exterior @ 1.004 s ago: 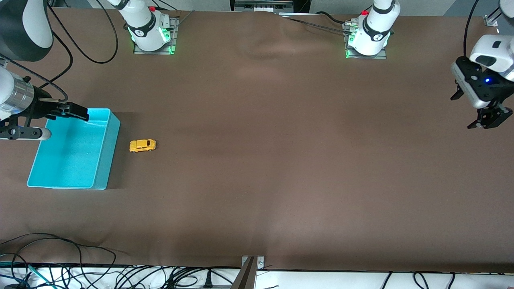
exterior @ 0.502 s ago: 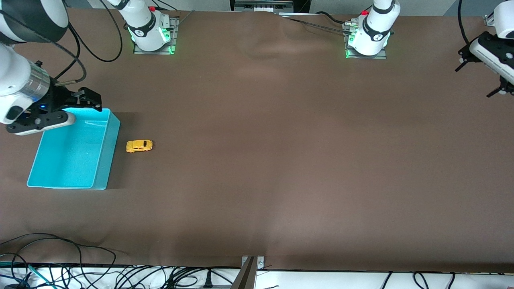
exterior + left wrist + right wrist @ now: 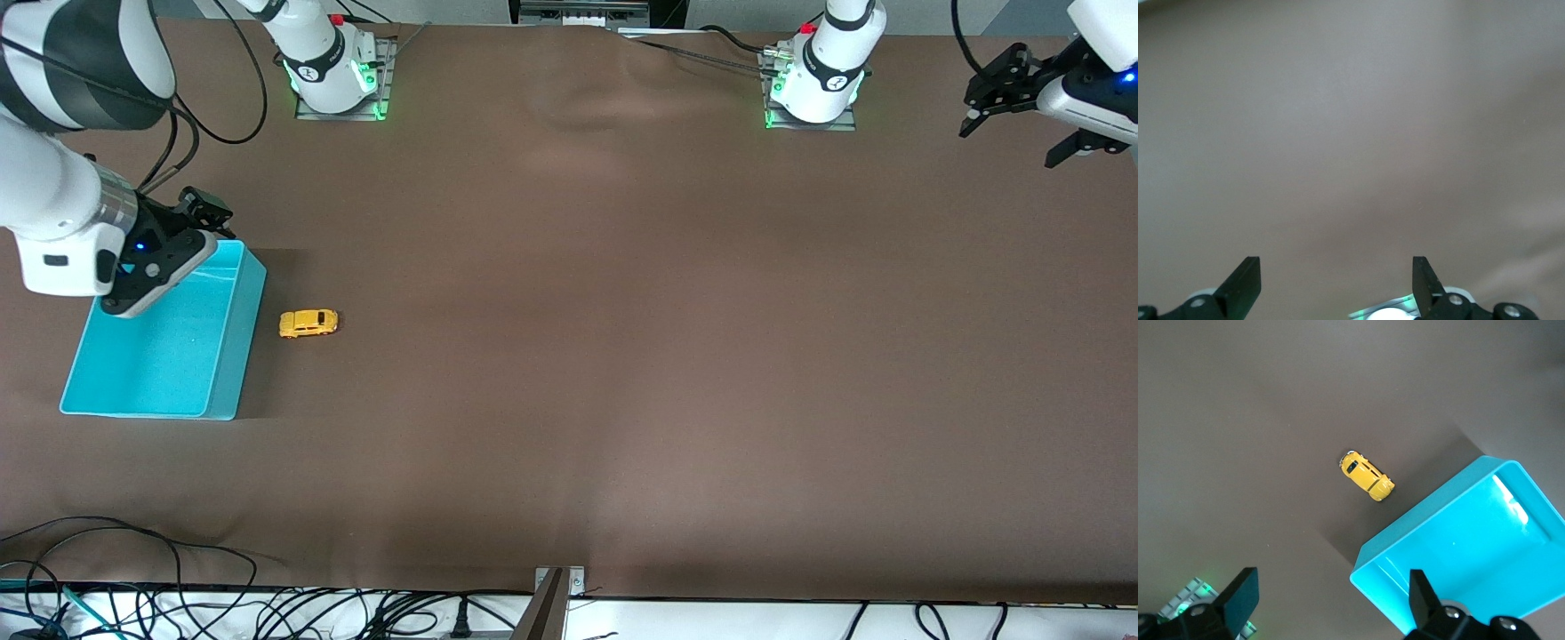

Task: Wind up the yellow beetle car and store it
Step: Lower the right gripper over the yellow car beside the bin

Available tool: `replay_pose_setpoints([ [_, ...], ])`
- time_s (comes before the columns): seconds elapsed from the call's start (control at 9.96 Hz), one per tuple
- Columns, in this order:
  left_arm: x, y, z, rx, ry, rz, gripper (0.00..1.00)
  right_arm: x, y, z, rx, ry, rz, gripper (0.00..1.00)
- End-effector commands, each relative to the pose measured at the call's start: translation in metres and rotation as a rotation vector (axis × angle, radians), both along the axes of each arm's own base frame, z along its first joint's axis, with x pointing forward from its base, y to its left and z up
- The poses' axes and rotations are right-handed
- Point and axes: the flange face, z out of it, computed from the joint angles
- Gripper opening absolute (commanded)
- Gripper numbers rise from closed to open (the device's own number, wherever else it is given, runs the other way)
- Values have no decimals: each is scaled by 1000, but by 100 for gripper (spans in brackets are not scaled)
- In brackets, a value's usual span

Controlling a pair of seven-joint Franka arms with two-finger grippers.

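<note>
1. Sitting on all wheels on the brown table (image 3: 622, 356), the yellow beetle car (image 3: 308, 323) is occupying the left-centre of the front frame, just beside the turquoise bin (image 3: 227, 356), not touching it.
2. Right gripper (image 3: 200, 213) is hanging over the bin's upper corner in the frame, fingers spread, holding nothing.
3. Left gripper (image 3: 1022, 102) is hovering at the upper right of the frame, over bare table, fingers spread, empty.
</note>
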Motion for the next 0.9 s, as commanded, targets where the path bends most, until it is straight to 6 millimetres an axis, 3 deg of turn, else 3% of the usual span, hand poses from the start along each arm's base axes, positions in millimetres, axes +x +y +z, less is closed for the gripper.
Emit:
replay_pose_setpoints([
  [0.0,14,-13,0,-17,17,148,100,0,-1,-28,9,16,134,100],
  [0.2,37,-11,-28,-3,55,160,100,-8,0,-77,12,1,231,100],
  [0.6,46,-3,-59,7,43,178,100,-19,4,-114,26,3,320,100],
  [0.8,47,-4,-59,36,51,171,100,-34,9,-149,34,-20,370,100],
])
